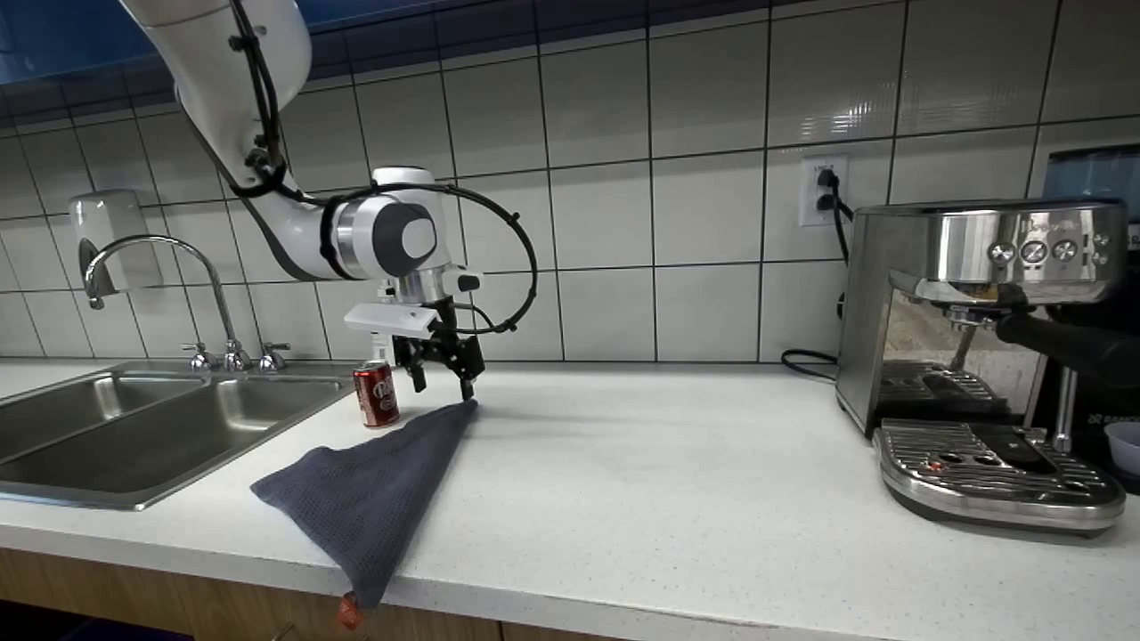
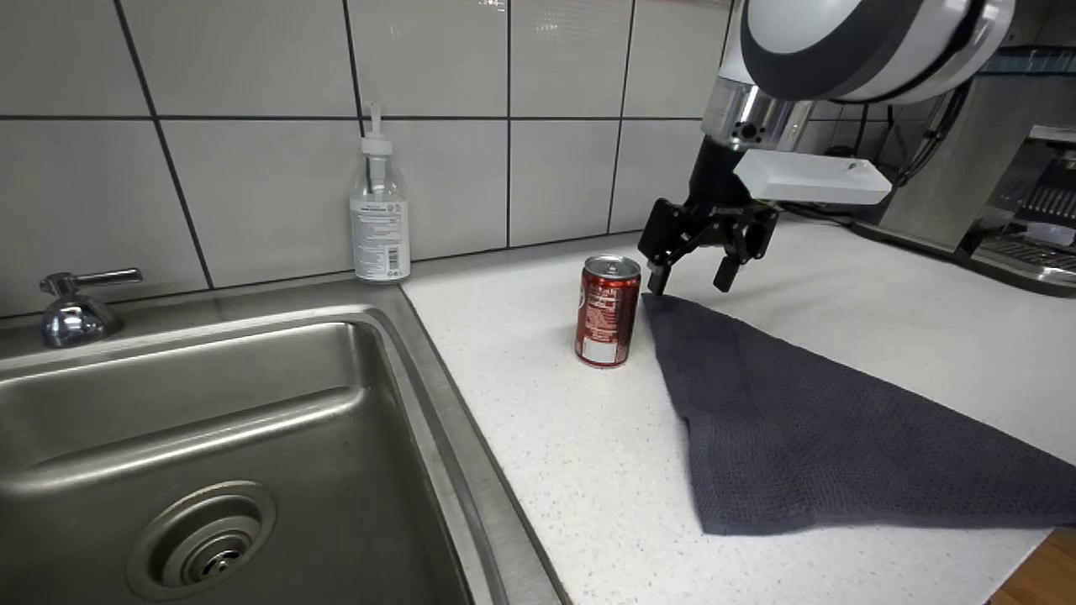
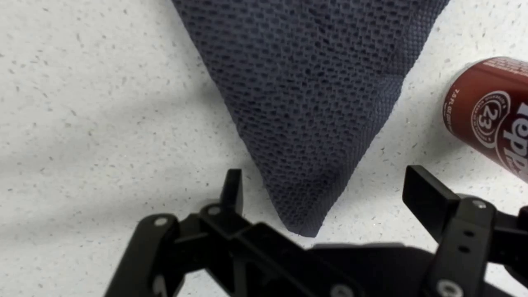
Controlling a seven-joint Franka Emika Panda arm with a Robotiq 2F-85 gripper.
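Note:
My gripper [image 3: 324,189] is open and empty, pointing down just above the counter. A dark grey-blue waffle-weave cloth [image 3: 305,103] lies flat on the counter, and its narrow corner is between my two spread fingers in the wrist view. The cloth also shows in both exterior views [image 1: 374,499] [image 2: 807,428], with one end hanging over the counter's front edge. A small red soda can [image 2: 607,311] stands upright beside the cloth, close to my gripper [image 2: 691,281]. In the wrist view the can [image 3: 495,111] is at the right, outside my right finger and partly cut off.
A steel double sink [image 1: 214,445] with a faucet [image 1: 209,276] is beside the can. A clear bottle [image 2: 381,227] stands against the tiled wall. An espresso machine [image 1: 980,338] stands at the counter's far end, with its cord plugged into an outlet [image 1: 824,191].

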